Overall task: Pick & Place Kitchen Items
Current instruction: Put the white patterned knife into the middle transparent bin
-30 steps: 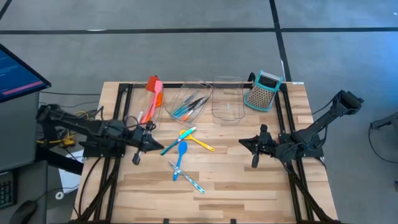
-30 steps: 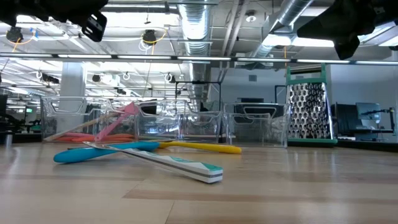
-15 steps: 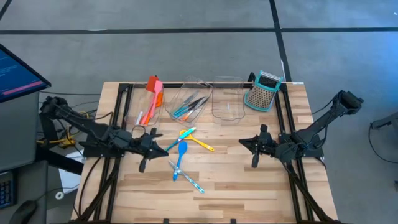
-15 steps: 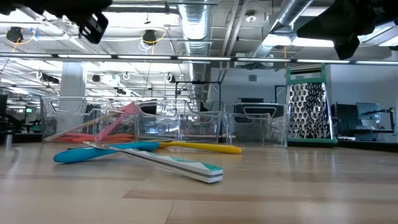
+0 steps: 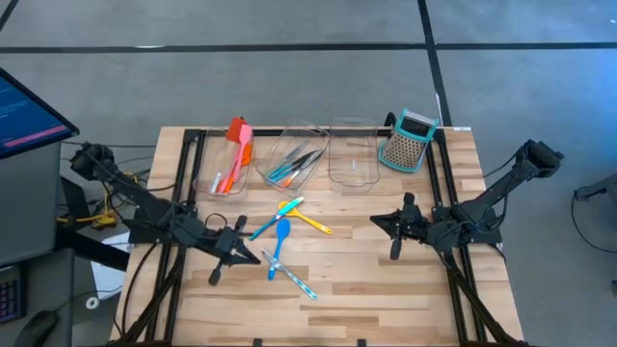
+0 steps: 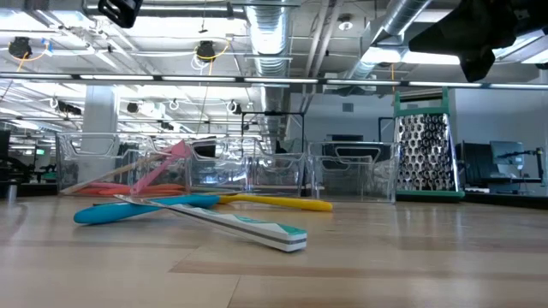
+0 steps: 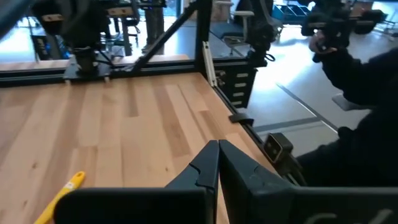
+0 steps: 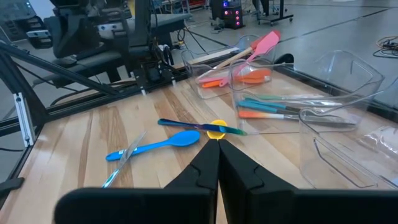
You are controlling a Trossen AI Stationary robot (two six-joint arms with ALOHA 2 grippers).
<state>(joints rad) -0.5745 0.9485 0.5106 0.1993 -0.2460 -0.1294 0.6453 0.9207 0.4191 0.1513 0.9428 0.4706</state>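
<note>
Several loose kitchen items lie at the table's middle: a blue spoon (image 5: 280,238), a yellow spoon (image 5: 310,222), a teal-handled piece (image 5: 267,226) and a white-and-teal utensil (image 5: 295,280). Crossing one another, they also show in the right wrist view, the blue spoon (image 8: 155,145) among them. My left gripper (image 5: 255,257) hangs shut just left of them, above the table, with nothing in it. My right gripper (image 5: 375,223) waits shut to their right, also holding nothing.
Three clear bins stand at the far side: the left bin (image 5: 220,185) holds orange and pink spatulas, the middle bin (image 5: 310,134) several utensils, and the right bin (image 5: 353,166) holds nothing. A teal-and-grey grater (image 5: 407,141) stands far right. Bare wood lies along the near edge.
My left gripper has swung toward the table's near edge and a little to the right, staying shut and above the table, beside the loose utensils. Nothing on the table has moved.
</note>
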